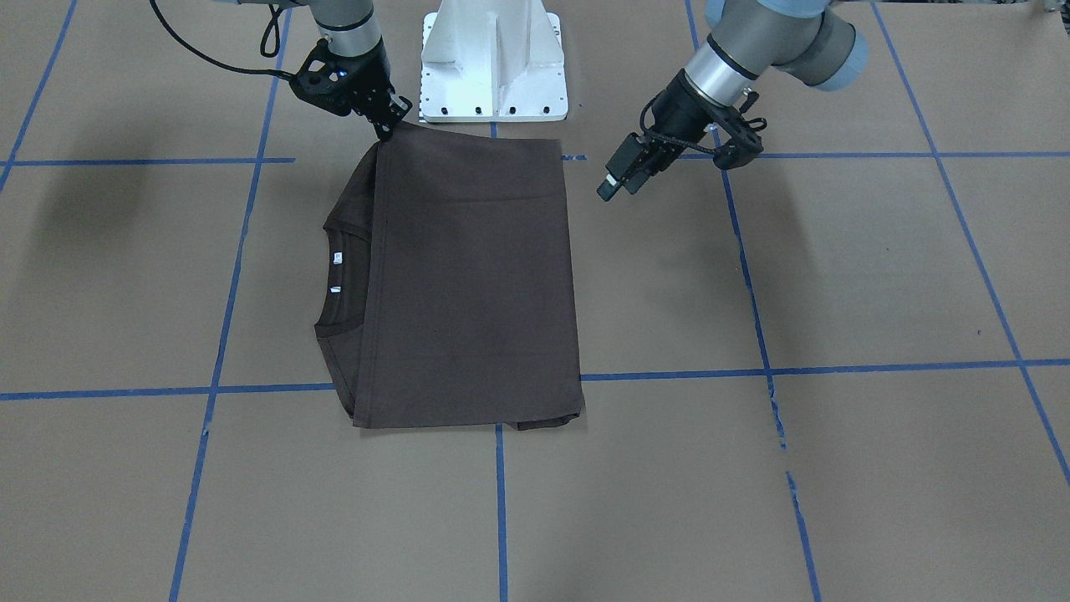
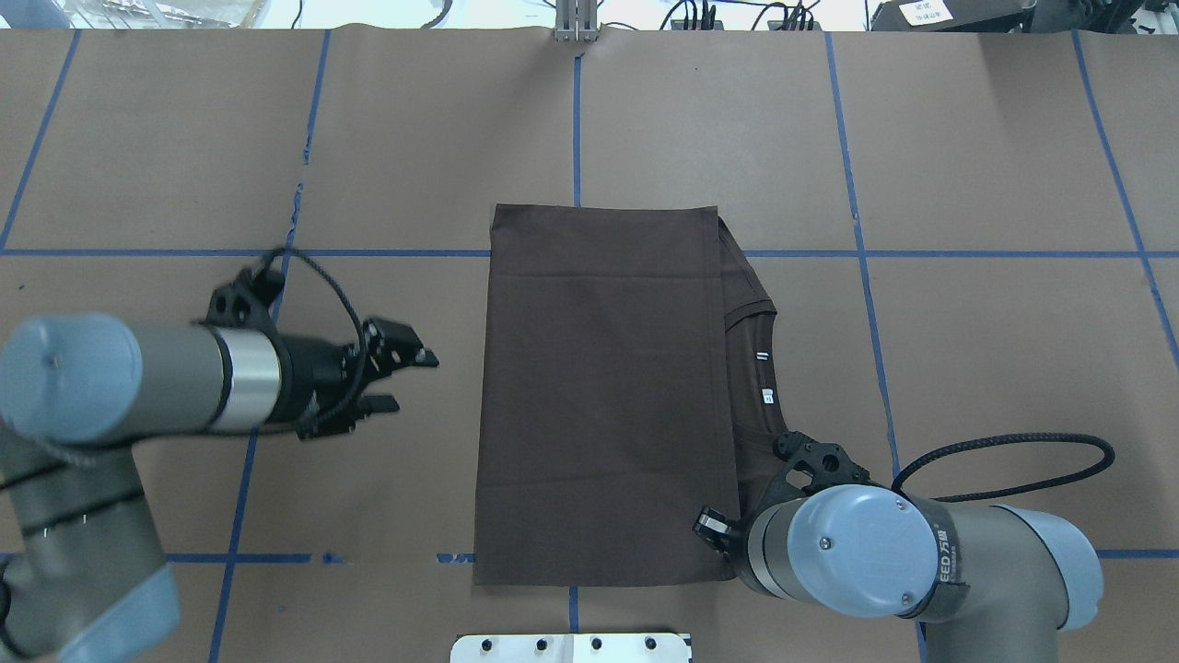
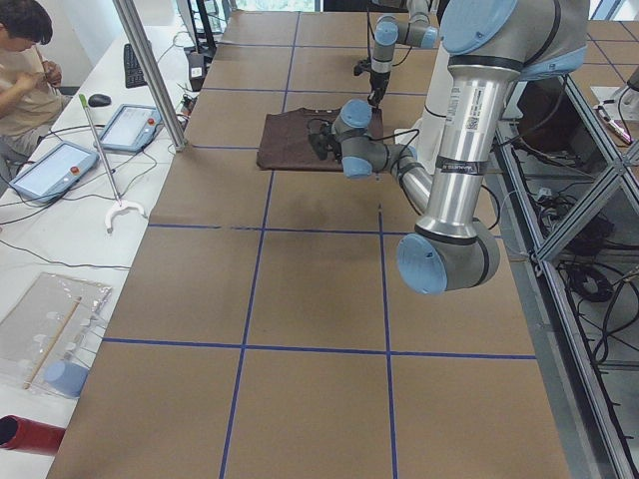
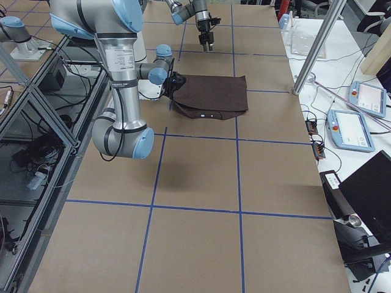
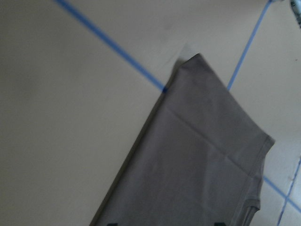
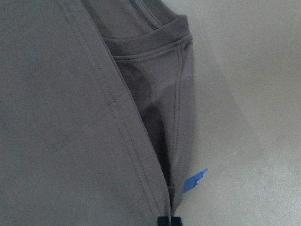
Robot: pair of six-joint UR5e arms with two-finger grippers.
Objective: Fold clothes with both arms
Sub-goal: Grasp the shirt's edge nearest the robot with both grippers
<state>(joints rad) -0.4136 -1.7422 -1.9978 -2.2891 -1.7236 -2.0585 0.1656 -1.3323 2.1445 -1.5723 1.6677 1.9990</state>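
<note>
**Front-facing:** dark brown T-shirt folded to a rectangle, flat on the papered table. It lies mid-width, near the robot-side edge, just before the white pedestal. The collar with white tags sticks out on the robot's right. The right gripper is down on the shirt corner nearest the pedestal. The left gripper is off the opposite edge, holding nothing.

**Overhead:** left fingers spread, aimed at the shirt, a gap between them and it. Right claw mostly hidden under its own wrist.

**Left side:** grippers too small to judge.

**Right side:** near arm's claw at the shirt's corner.

**Left wrist:** shirt edge crossing a blue tape line.

**Right wrist:** fingertips together, pinching the folded hem.
</note>
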